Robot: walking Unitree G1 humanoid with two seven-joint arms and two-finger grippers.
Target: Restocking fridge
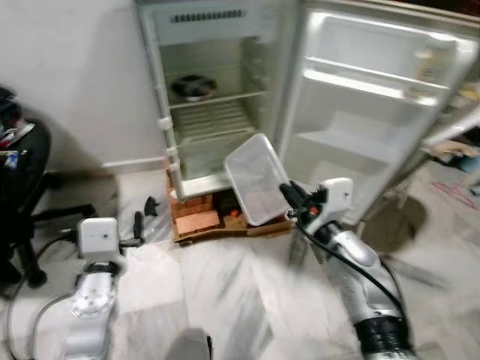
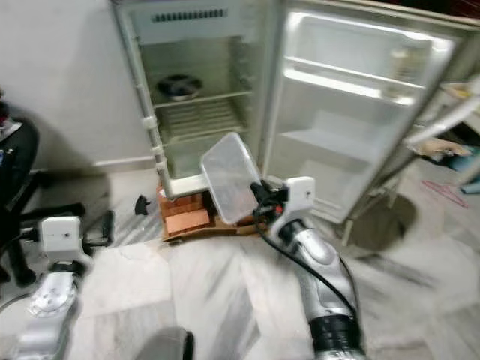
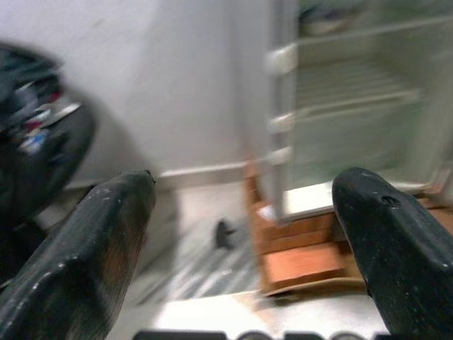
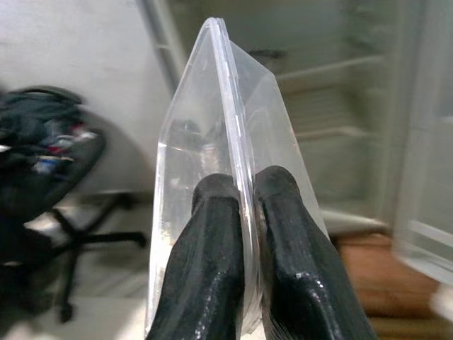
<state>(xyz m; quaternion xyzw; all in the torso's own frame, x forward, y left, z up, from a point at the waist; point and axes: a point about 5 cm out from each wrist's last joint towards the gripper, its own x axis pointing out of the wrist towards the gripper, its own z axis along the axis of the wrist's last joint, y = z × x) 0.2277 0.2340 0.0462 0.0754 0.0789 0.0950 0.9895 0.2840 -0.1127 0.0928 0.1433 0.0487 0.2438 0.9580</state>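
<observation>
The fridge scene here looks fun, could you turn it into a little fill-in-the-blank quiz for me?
1. The fridge stands with its door ____.
2. The right gripper is pinching a clear plastic ____ by its rim.
3. A metal bowl sits on the fridge's ____ wire shelf.
4. The left gripper has its fingers spread ____, with nothing between them.

Missing words: open; container; upper; apart
</observation>
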